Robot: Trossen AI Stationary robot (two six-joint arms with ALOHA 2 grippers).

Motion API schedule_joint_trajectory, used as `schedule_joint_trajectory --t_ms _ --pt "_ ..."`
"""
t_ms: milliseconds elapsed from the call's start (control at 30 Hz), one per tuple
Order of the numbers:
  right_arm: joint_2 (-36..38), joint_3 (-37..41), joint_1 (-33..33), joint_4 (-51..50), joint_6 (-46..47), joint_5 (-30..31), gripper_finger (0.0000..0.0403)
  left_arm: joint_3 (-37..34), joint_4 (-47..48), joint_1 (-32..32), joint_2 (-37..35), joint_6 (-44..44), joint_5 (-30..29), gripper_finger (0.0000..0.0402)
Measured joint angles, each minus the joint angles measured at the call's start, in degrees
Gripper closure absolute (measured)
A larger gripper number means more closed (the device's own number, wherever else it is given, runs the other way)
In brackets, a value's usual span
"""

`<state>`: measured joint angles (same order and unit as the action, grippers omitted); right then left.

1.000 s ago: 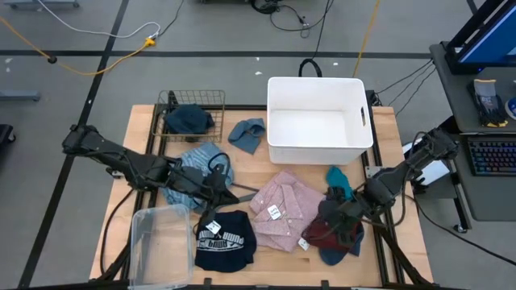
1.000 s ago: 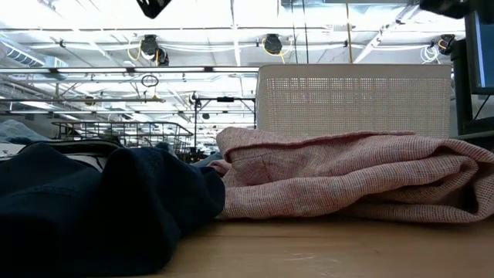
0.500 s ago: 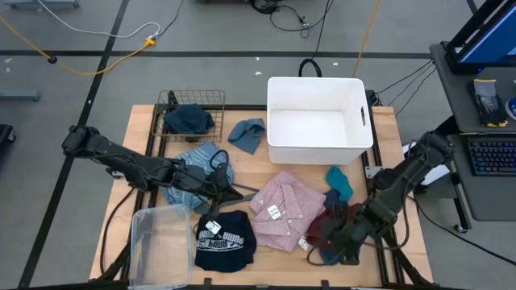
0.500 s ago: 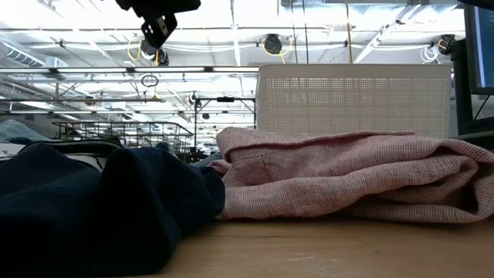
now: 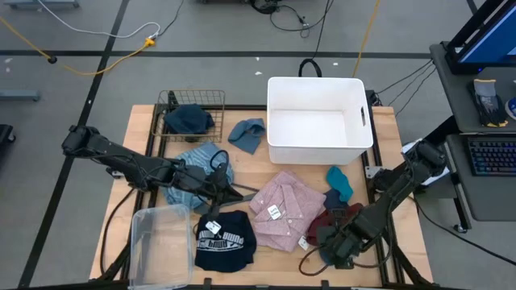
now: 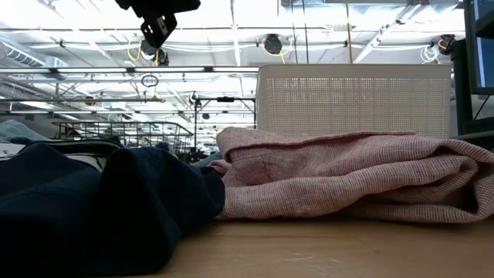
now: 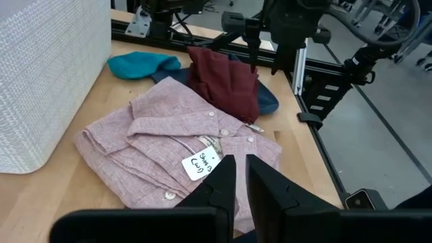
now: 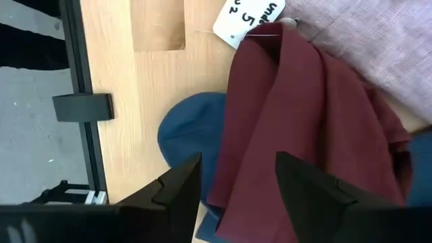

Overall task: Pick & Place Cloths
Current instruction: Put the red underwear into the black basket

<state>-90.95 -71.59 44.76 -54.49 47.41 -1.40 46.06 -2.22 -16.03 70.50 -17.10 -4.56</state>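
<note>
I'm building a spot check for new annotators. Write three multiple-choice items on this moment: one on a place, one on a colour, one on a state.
1. Where does the dark teal cloth at the table's far left lie?
A. in the wire basket
B. in the white bin
C. in the clear plastic tub

2. What colour is the cloth lying on the navy one, below the right gripper?
A. yellow
B. maroon
C. white

3. How is the white bin?
A. empty
B. full of cloths
C. tipped on its side

Answers:
1. A, since the high view shows it inside the basket's wire frame.
2. B, since the right wrist view shows the maroon cloth draped over the navy one, between the open fingers.
3. A, since the high view shows the bin upright with only its bare white floor.
</note>
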Motion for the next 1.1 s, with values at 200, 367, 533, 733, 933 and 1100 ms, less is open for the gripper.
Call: schedule_joint_trajectory --t_ms 200,367,533,733,933,1100 --pt "-2.8 0.0 -0.13 1.15 0.97 0.31 0.0222 0.0 0.43 0.0 0.0 -0.03 0.0 0.0355" --pt "-4.53 0.0 -0.62 1.93 1.57 5.6 0.0222 0.0 0.67 0.0 0.0 -0.03 -0.02 0.0355" --pt "-5.66 0.0 -1.7 1.99 2.89 8.97 0.0222 0.0 0.72 0.0 0.0 0.09 -0.02 0.0355" --pt "-8.4 0.0 -2.89 1.98 2.51 8.9 0.0222 0.0 0.74 0.0 0.0 0.35 -0.02 0.0355" --pt "-11.75 0.0 -3.53 1.92 2.83 8.86 0.0223 0.0 0.74 0.0 0.0 0.44 -0.04 0.0355" --pt "-12.09 0.0 -3.55 1.87 2.92 8.88 0.0246 0.0 0.74 0.0 0.0 0.87 -0.02 0.0355"
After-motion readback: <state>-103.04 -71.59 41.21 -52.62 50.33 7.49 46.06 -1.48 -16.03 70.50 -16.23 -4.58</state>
